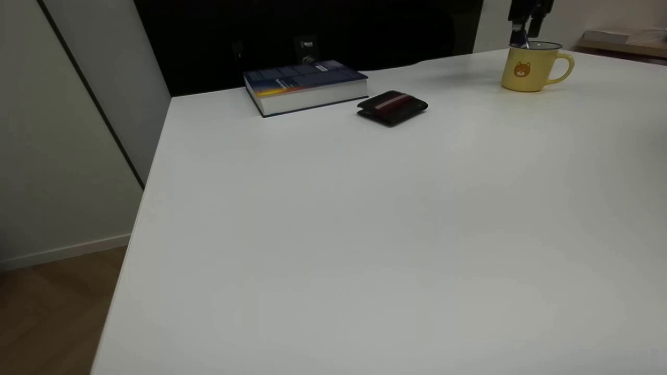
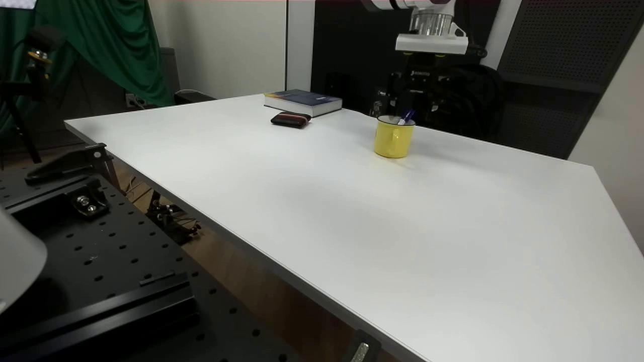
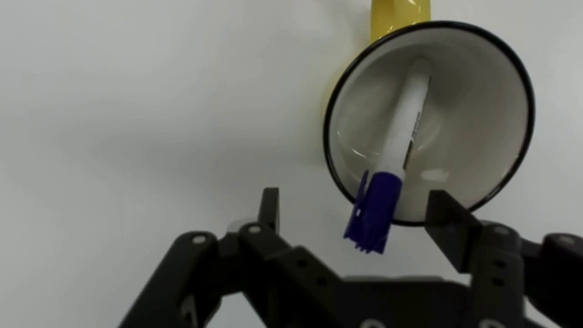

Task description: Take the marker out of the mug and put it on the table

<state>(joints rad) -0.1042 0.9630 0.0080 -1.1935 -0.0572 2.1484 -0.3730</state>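
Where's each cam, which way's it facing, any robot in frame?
Exterior view: higher than the table, facing across it; part of the hand upper right.
Exterior view: by a perforated plate, facing diagonally across the table; arm and hand upper right.
Wrist view: above the mug, facing down into it; both fingers show.
Both exterior views share book, wallet, mug.

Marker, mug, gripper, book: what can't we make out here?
Marker: lower end hidden by the mug in both exterior views.
Marker print: too small to read in the wrist view.
Mug handle: partly cut off by the wrist view's top edge.
Gripper: upper part cut off by the top edge in an exterior view.
Book cover: writing too small in both exterior views.
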